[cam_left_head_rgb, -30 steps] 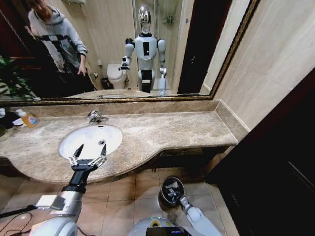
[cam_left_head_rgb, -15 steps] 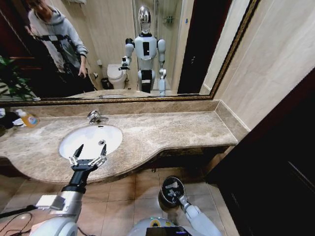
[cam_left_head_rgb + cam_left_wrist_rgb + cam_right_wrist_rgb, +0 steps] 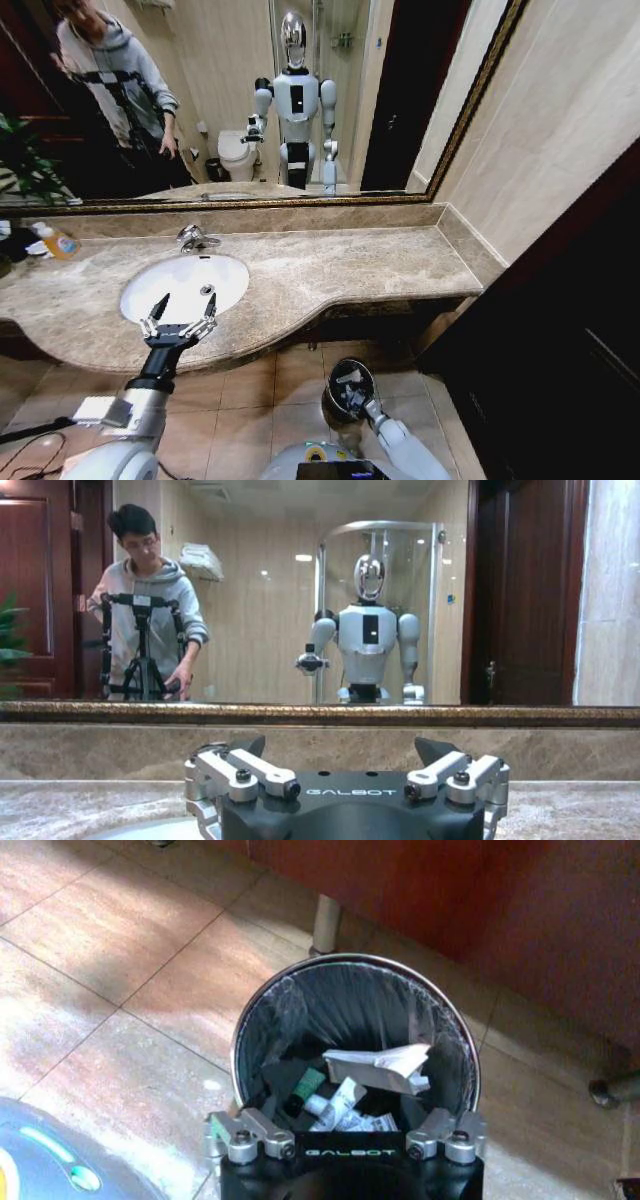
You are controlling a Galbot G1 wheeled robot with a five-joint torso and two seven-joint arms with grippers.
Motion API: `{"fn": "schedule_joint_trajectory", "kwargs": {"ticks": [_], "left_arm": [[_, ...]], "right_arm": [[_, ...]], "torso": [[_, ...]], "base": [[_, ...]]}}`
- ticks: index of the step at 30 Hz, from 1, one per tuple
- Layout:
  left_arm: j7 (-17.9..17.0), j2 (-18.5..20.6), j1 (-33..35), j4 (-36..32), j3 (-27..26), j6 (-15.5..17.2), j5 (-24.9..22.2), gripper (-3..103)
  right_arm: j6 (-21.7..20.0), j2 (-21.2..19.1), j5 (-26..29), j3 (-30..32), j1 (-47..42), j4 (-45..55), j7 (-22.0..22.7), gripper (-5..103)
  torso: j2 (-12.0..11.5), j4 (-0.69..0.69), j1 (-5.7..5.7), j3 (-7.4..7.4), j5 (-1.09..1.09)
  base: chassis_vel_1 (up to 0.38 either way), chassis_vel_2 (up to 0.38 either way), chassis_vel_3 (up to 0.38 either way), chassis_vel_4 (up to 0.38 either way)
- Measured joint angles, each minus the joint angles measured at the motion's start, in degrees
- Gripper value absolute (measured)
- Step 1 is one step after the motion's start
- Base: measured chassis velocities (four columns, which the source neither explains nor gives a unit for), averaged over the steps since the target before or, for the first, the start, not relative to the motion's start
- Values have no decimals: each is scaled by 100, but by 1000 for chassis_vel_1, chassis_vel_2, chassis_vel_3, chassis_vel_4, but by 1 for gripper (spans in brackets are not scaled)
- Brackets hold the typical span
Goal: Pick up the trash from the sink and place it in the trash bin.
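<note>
You can't see the near part of the trash bin [image 3: 300, 1001]: the right gripper [image 3: 345, 1129] covers it, hiding some of the trash [image 3: 375, 1065]. The left gripper [image 3: 345, 759] blocks only a small part of the sink [image 3: 140, 831], and its body runs off the picture's edge.

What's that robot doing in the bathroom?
It is clearing trash out of the sink into the trash bin on the floor. The right gripper hangs open over the bin, where crumpled paper, small white tubes and a green stick already lie. The left gripper hovers open at the sink's front edge, and the basin looks empty.
</note>
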Motion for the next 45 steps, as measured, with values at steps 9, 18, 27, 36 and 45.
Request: {"fn": "schedule_joint_trajectory", "kwargs": {"ticks": [9,18,27,36,45], "left_arm": [[0,0,0,0,0,0,0,100],[0,0,0,0,-1,0,0,100],[-1,0,0,0,-1,0,0,100],[0,0,0,0,0,0,0,100],[0,0,0,0,0,0,0,100]], "right_arm": [[-6,-21,10,-1,-95,136,-3,100],[-357,-339,1108,-60,-609,1410,-67,100],[-486,-1074,2807,729,-2042,4510,751,100],[-508,-851,3109,2107,-3172,7465,1091,100],[-703,-346,2944,1992,-3601,9348,1200,100]], "torso": [[0,0,0,0,0],[0,1,0,0,1],[0,0,0,0,2],[0,0,0,0,1],[0,0,0,0,-1]], "base": [[0,0,0,0],[0,0,0,0],[0,0,0,0],[0,0,0,0],[0,0,0,0]]}}
